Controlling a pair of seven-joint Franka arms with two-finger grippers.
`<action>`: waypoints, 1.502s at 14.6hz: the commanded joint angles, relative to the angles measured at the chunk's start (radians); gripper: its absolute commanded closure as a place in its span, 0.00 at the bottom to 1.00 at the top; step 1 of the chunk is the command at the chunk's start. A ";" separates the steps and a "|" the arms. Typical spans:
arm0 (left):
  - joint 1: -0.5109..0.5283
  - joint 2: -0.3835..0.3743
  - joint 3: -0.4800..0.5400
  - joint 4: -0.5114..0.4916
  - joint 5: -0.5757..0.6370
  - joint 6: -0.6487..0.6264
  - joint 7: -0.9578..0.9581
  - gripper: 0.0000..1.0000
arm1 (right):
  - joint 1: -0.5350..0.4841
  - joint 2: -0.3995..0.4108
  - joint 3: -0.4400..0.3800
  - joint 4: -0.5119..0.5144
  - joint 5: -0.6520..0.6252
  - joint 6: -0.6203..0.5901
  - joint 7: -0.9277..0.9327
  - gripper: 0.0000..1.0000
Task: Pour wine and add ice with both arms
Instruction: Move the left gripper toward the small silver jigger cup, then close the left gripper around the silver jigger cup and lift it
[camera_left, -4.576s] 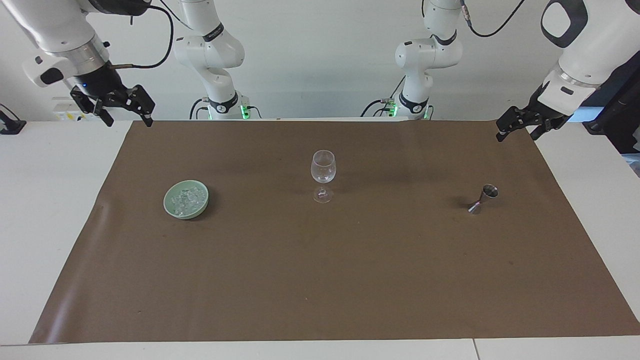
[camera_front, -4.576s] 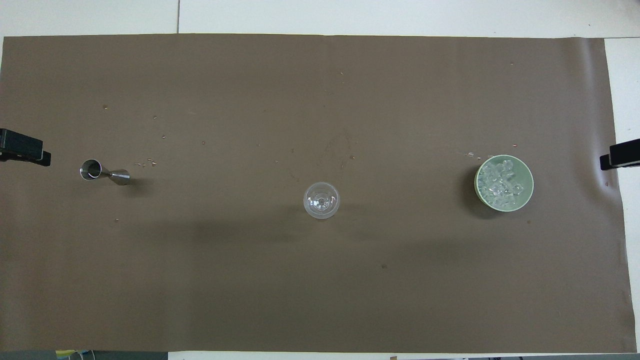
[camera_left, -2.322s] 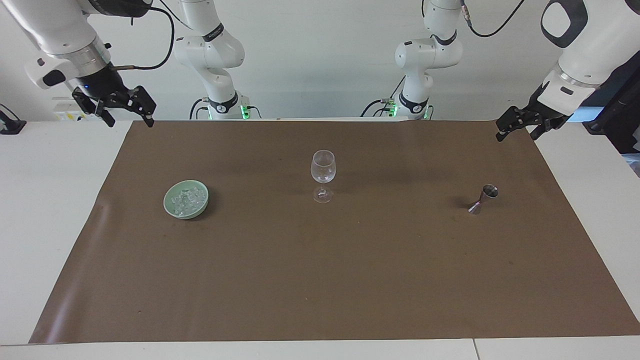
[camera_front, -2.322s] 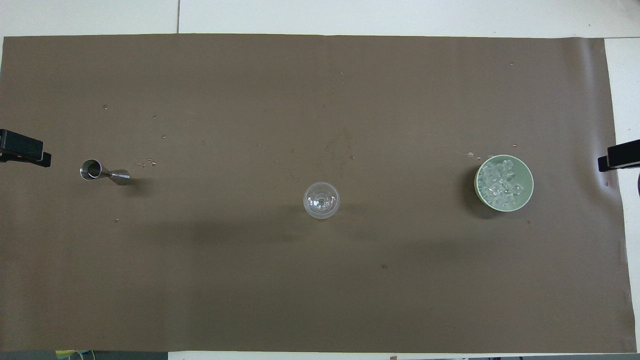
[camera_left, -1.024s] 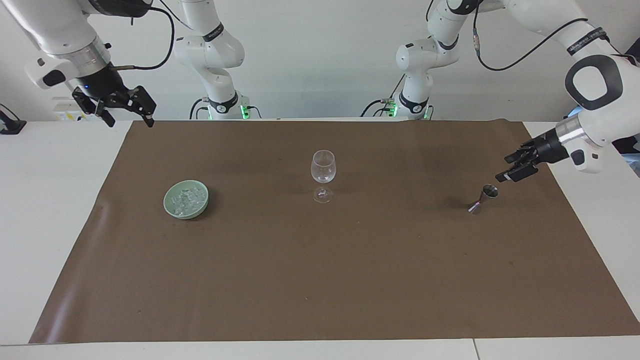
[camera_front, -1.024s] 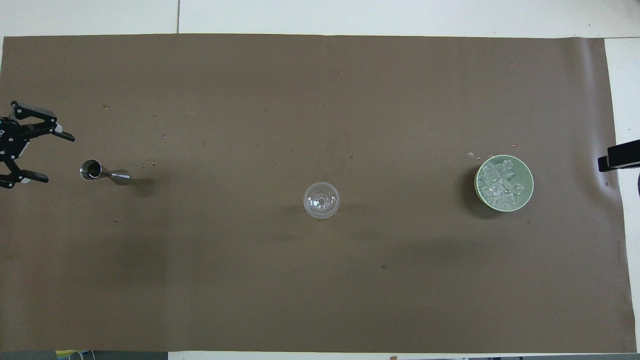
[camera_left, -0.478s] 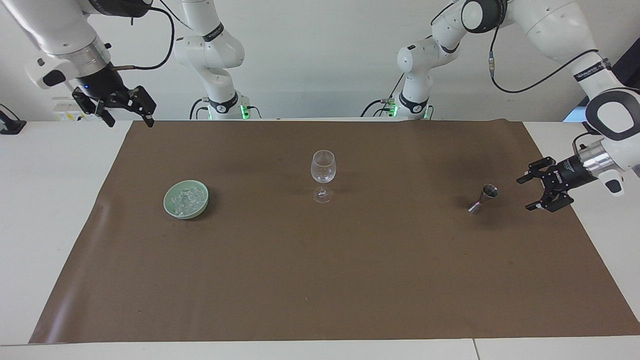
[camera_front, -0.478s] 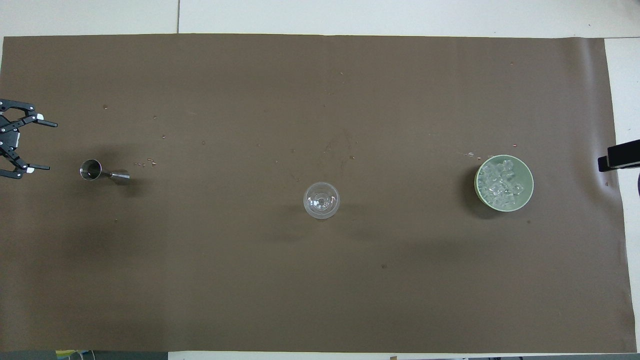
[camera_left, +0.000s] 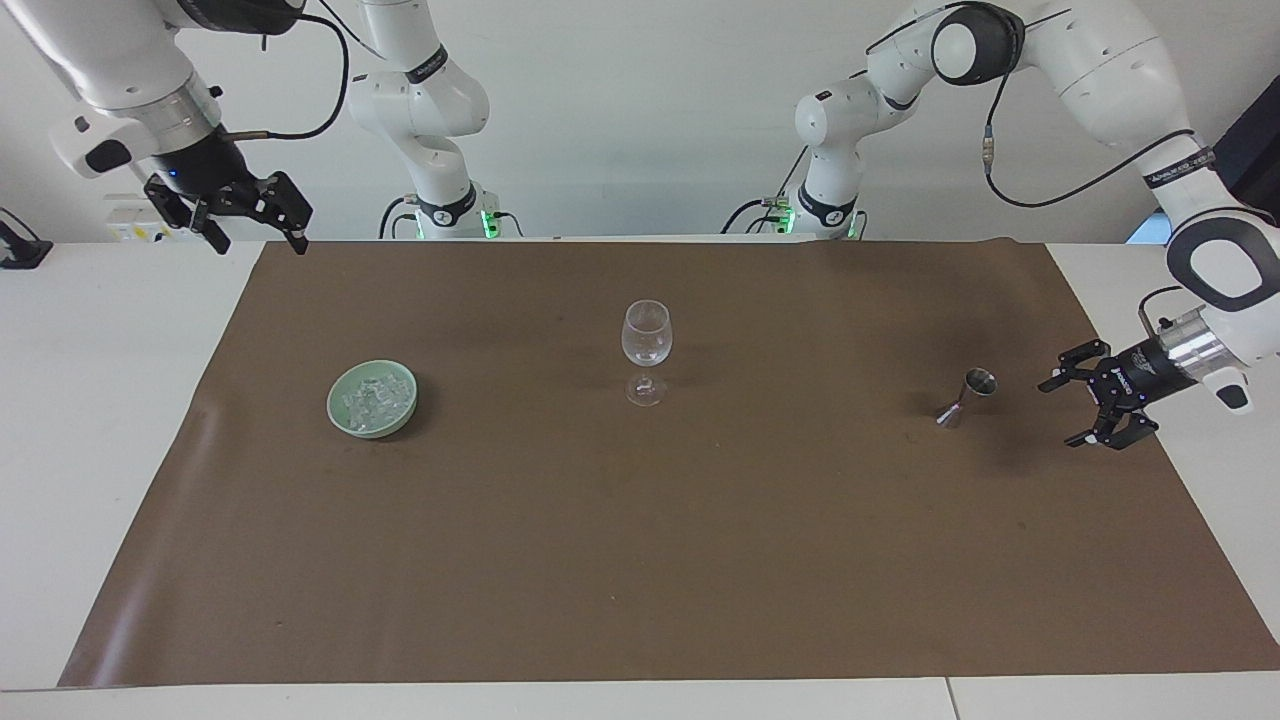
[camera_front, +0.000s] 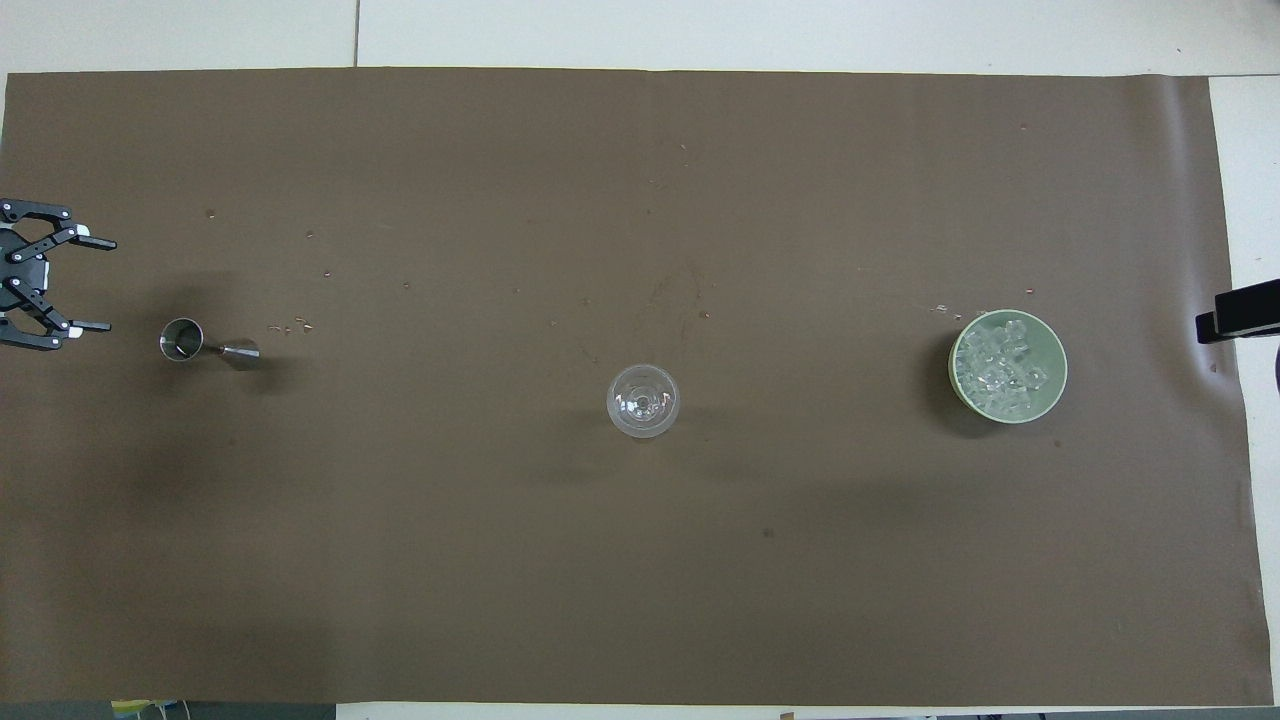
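An empty clear wine glass (camera_left: 647, 345) stands mid-mat; it also shows in the overhead view (camera_front: 643, 401). A small steel jigger (camera_left: 966, 397) (camera_front: 205, 344) sits toward the left arm's end. My left gripper (camera_left: 1055, 415) (camera_front: 110, 285) is open and empty, low over the mat's edge beside the jigger, with its fingers pointing at it and apart from it. A pale green bowl (camera_left: 372, 429) (camera_front: 1061, 372) toward the right arm's end holds the ice (camera_left: 372, 400) (camera_front: 998, 366). My right gripper (camera_left: 258, 246) is open and empty. It waits high over the mat's corner by its base.
A brown mat (camera_left: 640, 560) covers most of the white table (camera_left: 100, 400). Tiny specks (camera_front: 290, 326) lie scattered on the mat near the jigger. Only an edge of the right gripper (camera_front: 1236, 314) shows in the overhead view.
The left arm swung down from the mat's corner to beside the jigger and turned its open gripper sideways toward it. In the last half second it sank slightly. The right arm stayed still.
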 joint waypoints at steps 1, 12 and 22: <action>0.024 0.006 -0.002 -0.059 -0.094 0.018 -0.008 0.00 | -0.015 -0.011 0.008 -0.013 0.007 -0.001 -0.004 0.00; 0.070 -0.136 -0.002 -0.448 -0.347 0.122 0.089 0.00 | -0.015 -0.011 0.008 -0.013 0.007 -0.001 -0.004 0.00; 0.050 -0.155 -0.014 -0.560 -0.584 0.130 0.204 0.01 | -0.015 -0.011 0.008 -0.013 0.007 -0.001 -0.004 0.00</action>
